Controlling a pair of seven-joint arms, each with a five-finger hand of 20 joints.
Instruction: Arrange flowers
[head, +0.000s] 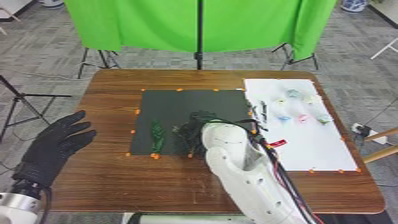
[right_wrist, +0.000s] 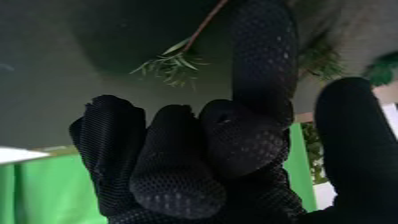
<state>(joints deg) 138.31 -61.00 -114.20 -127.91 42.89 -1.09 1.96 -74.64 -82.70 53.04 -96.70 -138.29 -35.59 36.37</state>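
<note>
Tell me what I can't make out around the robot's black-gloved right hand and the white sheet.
Right wrist view: the far end of the brown stem with narrow green leaves, cut off by the picture's edge.
Head view: whatever lies directly beneath the right hand, hidden by its glove and the white arm.
Head view: the small pale pieces on the white sheet, too small to identify.

Flowers (head: 302, 118) lie on a sheet (head: 315, 147) right of the mat (head: 178, 107).
</note>
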